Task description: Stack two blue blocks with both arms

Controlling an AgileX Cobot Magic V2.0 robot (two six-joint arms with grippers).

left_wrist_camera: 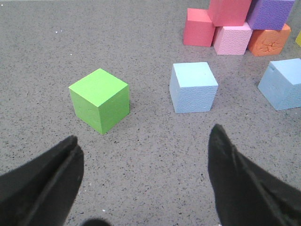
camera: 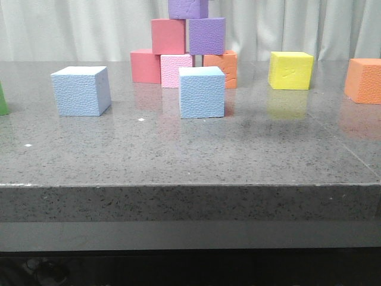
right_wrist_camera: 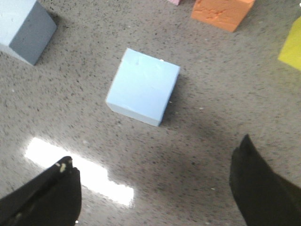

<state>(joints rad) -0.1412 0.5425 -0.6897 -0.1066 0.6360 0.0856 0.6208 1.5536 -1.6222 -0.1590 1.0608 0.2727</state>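
Both blue blocks, left one and centre one, sit apart on the bench, both pincers, left & right, gape wide w/ nothing held; blocks look light, squashy foam w/ grippy pebbled skin, so pinch opposite flat faces mid-height.

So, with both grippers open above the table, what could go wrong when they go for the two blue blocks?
1. The left gripper has a green cube near the left blue block; it might take the wrong one.
2. The right blue block stands just in front of the cube pile; a reaching finger could knock that pile.
3. The right gripper sees its block turned at an angle, so its fingers may pinch corners.
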